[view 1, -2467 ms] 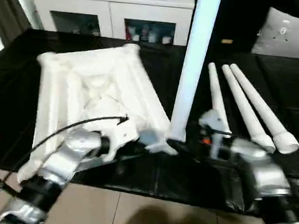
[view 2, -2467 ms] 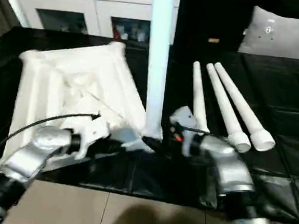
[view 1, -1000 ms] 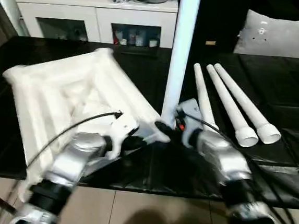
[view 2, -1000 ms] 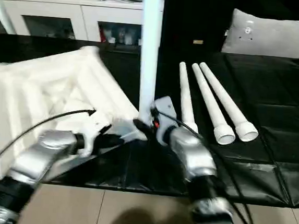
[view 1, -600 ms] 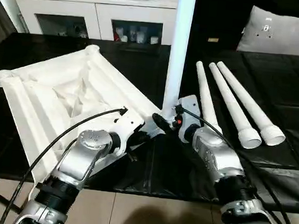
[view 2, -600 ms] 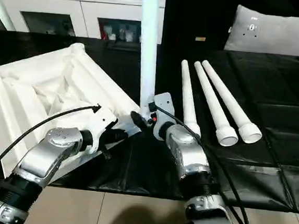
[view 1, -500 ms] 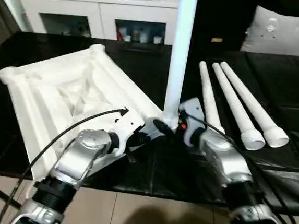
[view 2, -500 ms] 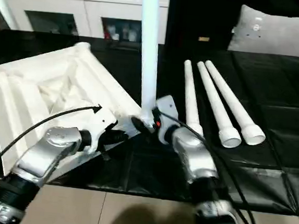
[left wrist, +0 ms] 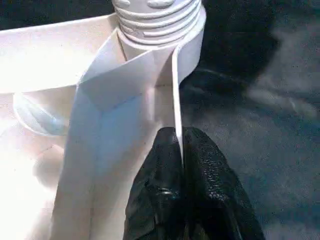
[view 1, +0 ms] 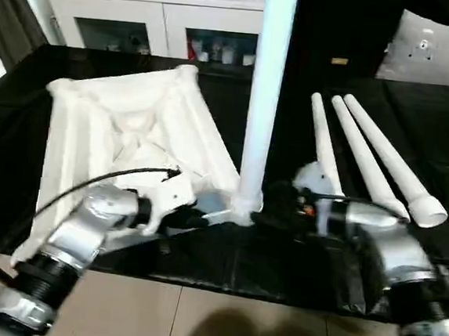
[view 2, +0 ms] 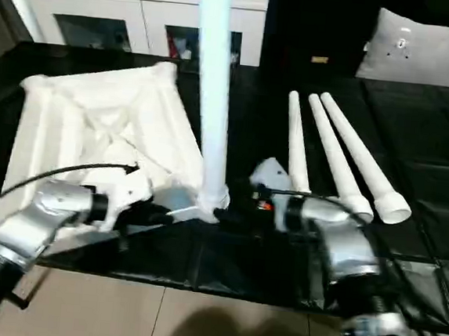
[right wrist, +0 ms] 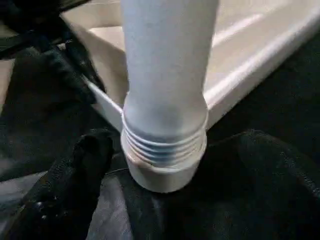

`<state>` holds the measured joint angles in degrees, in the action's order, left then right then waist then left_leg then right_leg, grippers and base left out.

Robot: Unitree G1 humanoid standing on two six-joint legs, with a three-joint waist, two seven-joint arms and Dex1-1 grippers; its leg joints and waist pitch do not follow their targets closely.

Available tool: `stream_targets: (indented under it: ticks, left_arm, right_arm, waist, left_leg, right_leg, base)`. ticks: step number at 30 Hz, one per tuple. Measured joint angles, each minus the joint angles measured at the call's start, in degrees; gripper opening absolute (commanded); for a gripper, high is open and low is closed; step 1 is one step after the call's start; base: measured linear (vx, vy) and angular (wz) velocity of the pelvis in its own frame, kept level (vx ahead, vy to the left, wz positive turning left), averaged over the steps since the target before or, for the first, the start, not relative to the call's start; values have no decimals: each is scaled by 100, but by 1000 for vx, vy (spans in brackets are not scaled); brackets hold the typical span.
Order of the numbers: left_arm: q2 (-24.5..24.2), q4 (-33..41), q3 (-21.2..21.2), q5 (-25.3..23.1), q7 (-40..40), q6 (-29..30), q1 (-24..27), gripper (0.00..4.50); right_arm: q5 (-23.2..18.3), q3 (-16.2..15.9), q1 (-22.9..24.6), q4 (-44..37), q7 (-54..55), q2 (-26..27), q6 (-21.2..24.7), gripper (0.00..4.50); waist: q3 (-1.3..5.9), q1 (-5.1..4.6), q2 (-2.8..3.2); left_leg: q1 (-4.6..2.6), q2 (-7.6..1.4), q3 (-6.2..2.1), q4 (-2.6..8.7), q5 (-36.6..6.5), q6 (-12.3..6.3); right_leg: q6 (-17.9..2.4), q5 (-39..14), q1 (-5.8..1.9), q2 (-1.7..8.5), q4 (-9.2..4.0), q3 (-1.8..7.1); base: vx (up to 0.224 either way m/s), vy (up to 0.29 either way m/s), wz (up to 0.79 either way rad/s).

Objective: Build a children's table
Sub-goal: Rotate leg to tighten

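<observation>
One upright leg (right wrist: 165, 90) apparently stands between right end effector (right wrist: 165, 165) fingers.

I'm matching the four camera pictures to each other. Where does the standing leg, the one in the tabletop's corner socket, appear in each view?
Left eye view: standing leg rises mid-picture.
Right eye view: left of centre.
Left wrist view: its threaded base beyond the left gripper.
Right wrist view: close, centred.
Shared landmark: the corner socket on the tabletop.
</observation>
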<state>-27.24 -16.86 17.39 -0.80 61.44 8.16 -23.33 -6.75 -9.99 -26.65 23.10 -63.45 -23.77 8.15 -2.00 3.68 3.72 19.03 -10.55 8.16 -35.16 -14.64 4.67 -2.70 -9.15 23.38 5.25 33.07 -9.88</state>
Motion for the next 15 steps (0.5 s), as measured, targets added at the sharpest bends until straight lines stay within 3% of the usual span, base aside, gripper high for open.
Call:
stream_targets:
  ticks: [7,15]
  left_arm:
    - [-134,-172,213,119,665,-465,-100,0]
    - [-150,-329,288,167,920,-715,-157,0]
  right_arm:
    - [1,-219,0,-7,-499,-83,-222,443]
    - [-81,-416,-1,7,-896,-35,-198,369]
  waist:
    - [0,116,1]
    - [2,156,5]
  left_leg:
    - [0,-4,4,-10,0,0]
    - [0,-8,9,-12,0,1]
  right_leg:
    - [0,0,0,0,4,2]
    - [-1,0,0,0,6,1]
  base:
    - [0,0,0]
    - [0,0,0]
